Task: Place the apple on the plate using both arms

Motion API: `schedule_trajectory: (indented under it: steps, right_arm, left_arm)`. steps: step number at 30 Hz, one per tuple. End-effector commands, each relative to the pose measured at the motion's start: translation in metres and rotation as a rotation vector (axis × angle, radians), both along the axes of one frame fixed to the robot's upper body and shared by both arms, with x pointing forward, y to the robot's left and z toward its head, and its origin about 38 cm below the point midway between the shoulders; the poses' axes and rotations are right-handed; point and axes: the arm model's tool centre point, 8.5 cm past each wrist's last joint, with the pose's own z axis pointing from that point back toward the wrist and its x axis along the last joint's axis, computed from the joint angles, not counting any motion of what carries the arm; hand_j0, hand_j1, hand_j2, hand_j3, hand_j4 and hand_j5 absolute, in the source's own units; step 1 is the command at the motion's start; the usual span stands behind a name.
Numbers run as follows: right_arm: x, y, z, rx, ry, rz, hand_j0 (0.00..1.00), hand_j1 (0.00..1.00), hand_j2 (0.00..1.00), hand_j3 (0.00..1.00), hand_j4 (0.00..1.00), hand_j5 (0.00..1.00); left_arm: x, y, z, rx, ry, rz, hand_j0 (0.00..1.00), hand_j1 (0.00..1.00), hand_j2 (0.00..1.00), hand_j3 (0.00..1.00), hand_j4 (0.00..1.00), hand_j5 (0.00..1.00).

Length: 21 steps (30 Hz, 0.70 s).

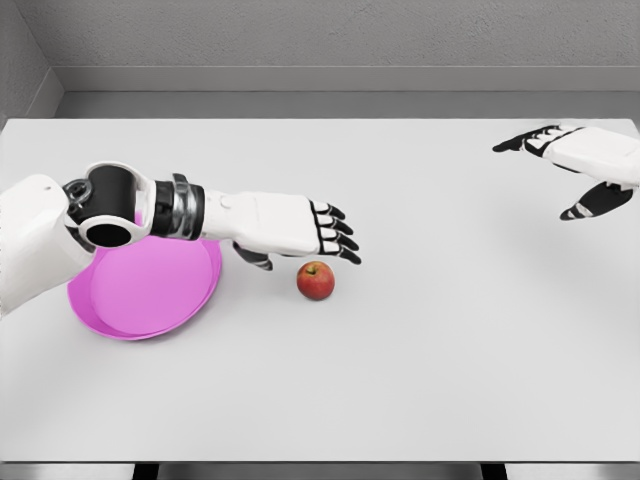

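The apple (316,281) is red with a yellowish patch and a short stem, sitting upright on the white table (420,370) just right of the pink plate (140,295) — not on it. There is 1 apple, 1 plate, 2 hands. The left hand (300,228) hovers above the apple, fingers extended, holding nothing; the right hand (585,165) — far right — is spread too. Grey walls stand behind.

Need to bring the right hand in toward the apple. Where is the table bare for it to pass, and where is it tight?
Bare: the table between the apple and the right hand, plus the near strip. Tight: around the apple, with the left hand just above it and the plate to its left.
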Motion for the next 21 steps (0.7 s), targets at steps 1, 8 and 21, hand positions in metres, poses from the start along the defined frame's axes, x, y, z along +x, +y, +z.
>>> schedule_trajectory:
  steps: [1,8,21]
  right_arm:
    - [-0.002,0.005,0.004,0.0,-0.009,0.016,1.0,1.0,1.0,1.0,1.0,1.0]
    - [-0.002,0.006,0.005,0.002,-0.014,0.018,1.0,1.0,1.0,1.0,1.0,1.0]
    - [-0.001,0.004,0.008,-0.001,-0.019,0.015,1.0,1.0,1.0,1.0,1.0,1.0]
  left_arm:
    - [-0.004,-0.007,-0.01,0.022,0.022,-0.02,1.0,1.0,1.0,1.0,1.0,1.0]
    - [0.0,-0.013,-0.021,0.094,0.017,-0.018,1.0,1.0,1.0,1.0,1.0,1.0]
    - [0.001,-0.022,-0.029,0.18,-0.05,-0.033,1.0,1.0,1.0,1.0,1.0,1.0]
